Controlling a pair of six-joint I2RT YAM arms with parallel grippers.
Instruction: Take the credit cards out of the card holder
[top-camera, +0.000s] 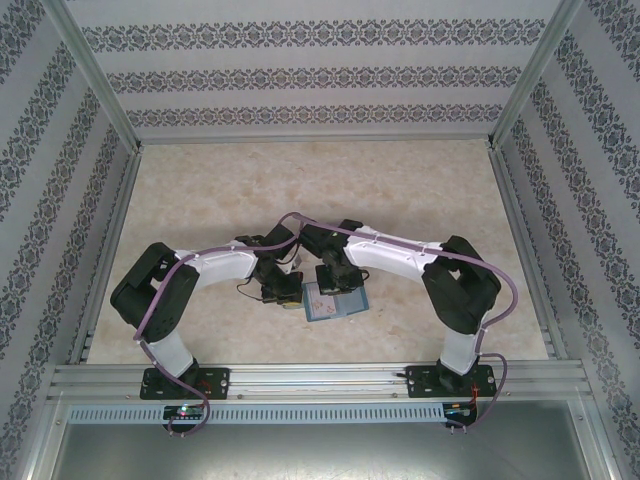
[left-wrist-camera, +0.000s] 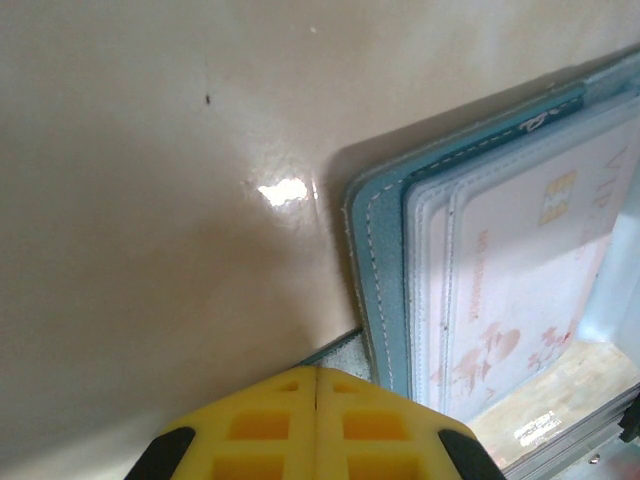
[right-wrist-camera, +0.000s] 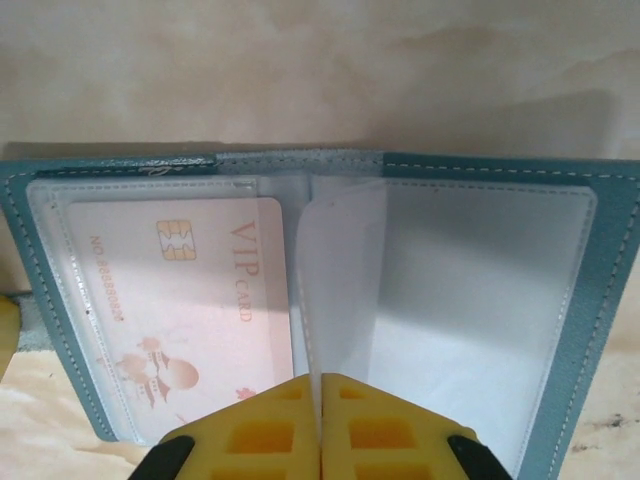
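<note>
Where overhead blurs, right wrist reads VIP on credit card (right-wrist-camera: 175, 290).

My gripper (left-wrist-camera: 318, 390) has its yellow fingertips pressed together, with no gap along the seam. Just beside them, the card holder (left-wrist-camera: 385, 270) lies open on the glossy beige table (left-wrist-camera: 150, 220), near its railed edge. A pale pink credit card (left-wrist-camera: 520, 300) with a gold chip sits under a clear sleeve. A thin grey strip (left-wrist-camera: 340, 348) shows between my fingertips and the holder's corner.
</note>
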